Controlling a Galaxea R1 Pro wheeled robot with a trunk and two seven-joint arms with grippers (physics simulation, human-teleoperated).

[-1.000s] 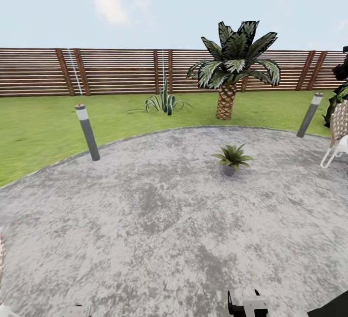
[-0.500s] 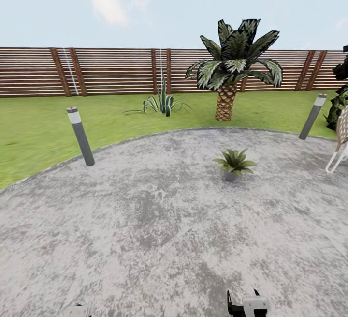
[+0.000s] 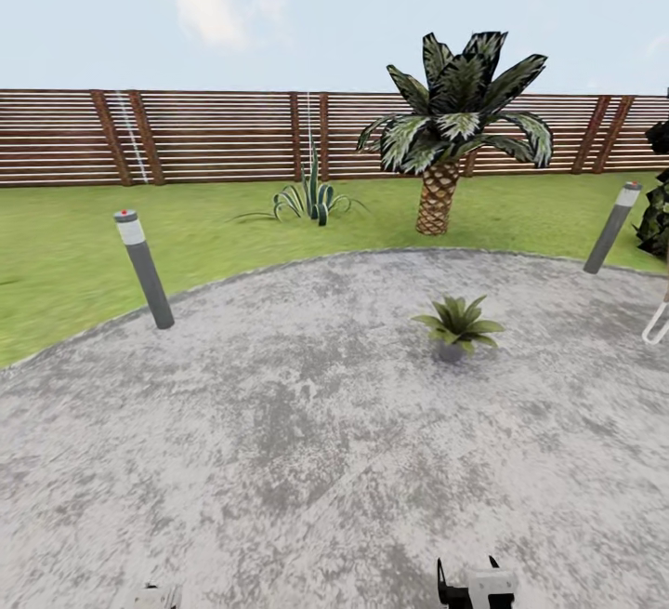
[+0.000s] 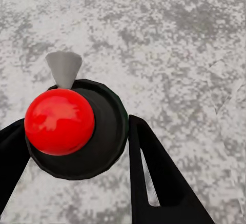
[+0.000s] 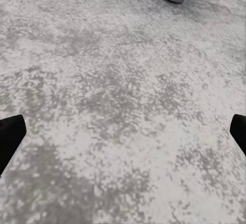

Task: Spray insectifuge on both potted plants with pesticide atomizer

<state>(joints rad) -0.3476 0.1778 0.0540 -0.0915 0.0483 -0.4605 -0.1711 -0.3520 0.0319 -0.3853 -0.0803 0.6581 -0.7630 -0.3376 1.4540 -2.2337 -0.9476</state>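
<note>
Your left claw (image 4: 77, 183) is clamped around the pesticide atomizer (image 4: 77, 131), red cap toward the camera, over the grey patio (image 3: 279, 423). One potted plant (image 3: 457, 323) stands ahead at right. Your right claw (image 5: 123, 137) is spread wide.

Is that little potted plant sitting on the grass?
No, the potted plant stands on the grey stone patio, with the lawn starting farther back beyond the patio's curved edge.
</note>
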